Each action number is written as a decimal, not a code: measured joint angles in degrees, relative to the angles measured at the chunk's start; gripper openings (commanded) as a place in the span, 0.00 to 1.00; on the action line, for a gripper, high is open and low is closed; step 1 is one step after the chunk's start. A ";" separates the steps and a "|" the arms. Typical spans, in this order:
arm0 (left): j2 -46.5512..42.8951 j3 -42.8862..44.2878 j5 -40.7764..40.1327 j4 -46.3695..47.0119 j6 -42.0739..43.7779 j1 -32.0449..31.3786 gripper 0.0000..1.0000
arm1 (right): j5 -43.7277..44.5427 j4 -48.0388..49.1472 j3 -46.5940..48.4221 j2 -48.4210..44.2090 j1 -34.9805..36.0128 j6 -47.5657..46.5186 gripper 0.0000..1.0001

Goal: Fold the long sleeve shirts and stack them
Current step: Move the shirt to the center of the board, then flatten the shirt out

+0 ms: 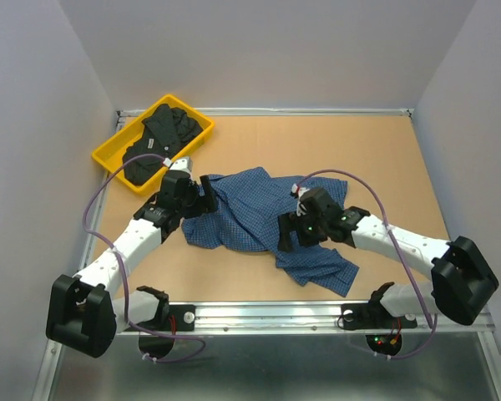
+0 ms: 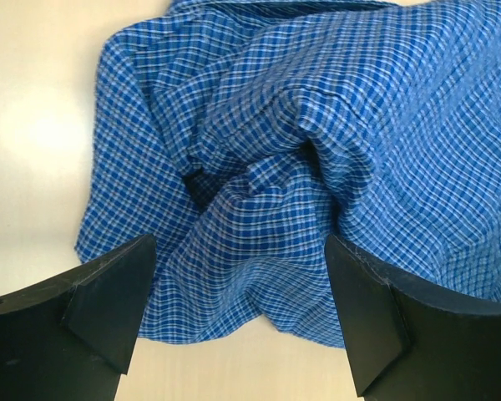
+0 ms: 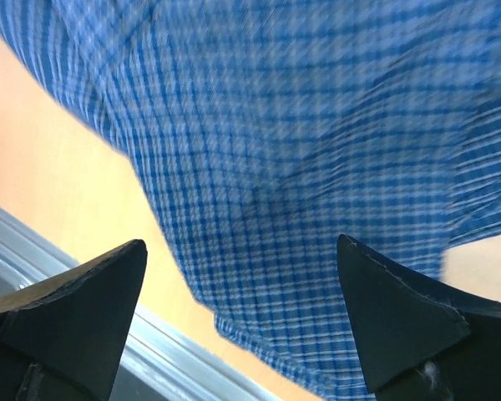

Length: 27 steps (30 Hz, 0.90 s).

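Blue shirt [image 1: 259, 221] lay crumpled in the middle of the table [image 1: 384, 167], with both grippers spread over it.
The left gripper [image 2: 238, 276] hung with its jaws wide apart above the shirt's bunched left edge, pinching nothing. The right gripper [image 3: 242, 284], jaws likewise apart, was over the shirt's near right part by the table's front rail; its view was blurred. The black shirt [image 1: 163, 134] sat well apart in a yellow tray [image 1: 101, 154] at the far left corner.
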 measured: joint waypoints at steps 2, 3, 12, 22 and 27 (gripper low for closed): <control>0.00 0.00 0.87 0.28 0.39 0.00 0.94 | 1.40 -0.52 -0.57 0.83 3.98 1.11 1.00; -0.02 0.00 0.98 0.39 0.63 0.00 0.94 | 2.08 -0.79 -0.61 1.31 5.60 1.57 0.99; -0.90 0.76 -0.17 -0.83 4.63 0.74 0.94 | 9.49 -3.91 -0.61 4.37 14.08 4.02 0.54; -1.88 0.76 -0.68 -0.35 5.38 2.97 0.94 | 23.80 -13.18 4.09 2.12 14.05 2.71 0.01; -3.56 0.74 -0.66 -0.26 5.35 3.34 0.94 | 35.50 -17.25 17.97 0.87 13.70 -3.56 0.01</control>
